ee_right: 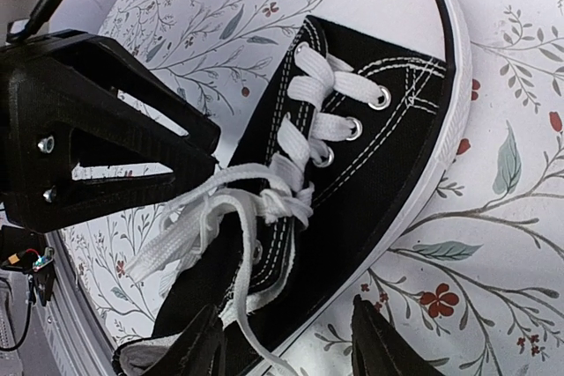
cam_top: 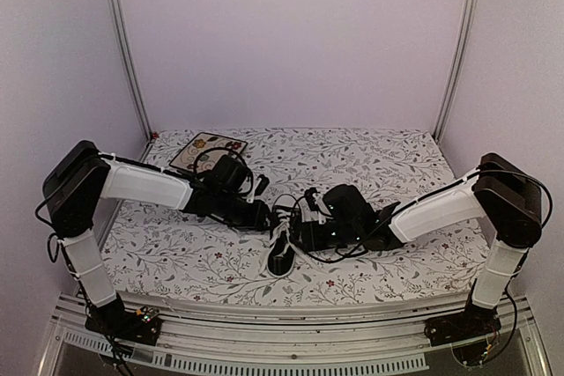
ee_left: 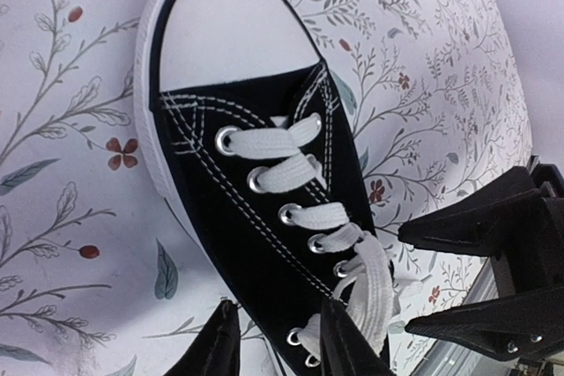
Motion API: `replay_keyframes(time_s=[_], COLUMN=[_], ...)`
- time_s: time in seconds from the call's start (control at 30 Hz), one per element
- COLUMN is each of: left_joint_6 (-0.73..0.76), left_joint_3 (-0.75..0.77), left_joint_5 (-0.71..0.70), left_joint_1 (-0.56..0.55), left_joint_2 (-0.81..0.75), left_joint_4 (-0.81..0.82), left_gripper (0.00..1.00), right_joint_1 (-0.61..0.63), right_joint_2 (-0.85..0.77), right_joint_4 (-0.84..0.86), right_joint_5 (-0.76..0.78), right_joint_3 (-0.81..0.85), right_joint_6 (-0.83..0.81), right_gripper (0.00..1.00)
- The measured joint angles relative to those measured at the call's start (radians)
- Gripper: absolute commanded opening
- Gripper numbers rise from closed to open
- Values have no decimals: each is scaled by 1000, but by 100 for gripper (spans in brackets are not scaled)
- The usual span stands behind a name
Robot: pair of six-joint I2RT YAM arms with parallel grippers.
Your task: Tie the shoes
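Over the arms' shoulders, the top view takes in a table under a white cloth (cam_top: 388,160) printed with grey sprigs and small red flowers. It is closed in by pale lilac walls (cam_top: 291,33), with a metal post (cam_top: 125,41) at each back corner. A square floral plate (cam_top: 210,151) lies on the cloth behind the left gripper (cam_top: 267,215), toward the far left corner. The black sneaker (cam_top: 282,253) lies between the two grippers. Its laced top is right at their fingertips and the rest of it reaches toward the near edge. The right gripper (cam_top: 304,224) sits close on its other side. From this height I cannot tell how wide either gripper stands.

Down at the left wrist, that gripper's fingers (ee_left: 211,350) stand apart at the bottom of the frame. The sneaker's eyelet side shows in the gap, and they clamp nothing. The white toe cap (ee_left: 229,33) points away from the gripper across the flowered cloth. White laces (ee_left: 374,292) run loose just past the right-hand finger. The right gripper's black fingers show at the frame's right edge.

At the right wrist, its own fingers (ee_right: 379,350) are spread wide, astride the sneaker's heel end and gripping nothing. Loose lace loops lie just ahead of it. Beyond them, at upper left, is the left gripper's black finger, with the cloth spreading out underneath.
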Motion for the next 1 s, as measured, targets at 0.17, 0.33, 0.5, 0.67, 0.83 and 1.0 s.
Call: replay_keyframes(time_s=[0.17,0.33,0.5,0.67,0.83,1.0], left_joint_6=[1,0,0,0,0,1], left_joint_3=[1,1,1,1,1,1], left_joint_5=[29,63,79,92,104,114], left_joint_1=[0,0,0,0,0,0], left_joint_2=[14,16,16,18,21,28], left_joint_4=[3,23,32,45,58,69], left_gripper=[33,33,34,34,36,37], right_joint_1=[-1,-4,-5,-5,-5,-5], right_joint_2=[-3,-3,-3,3,16,38], right_joint_4=[0,0,0,1,1,2], right_joint_5=[0,-4,-8,-24,-32,-43], right_joint_3=[-3,-3,-1,19,40,50], right_joint_6=[8,14,14,15,14,14], right_gripper=[44,41,35,33,31,27])
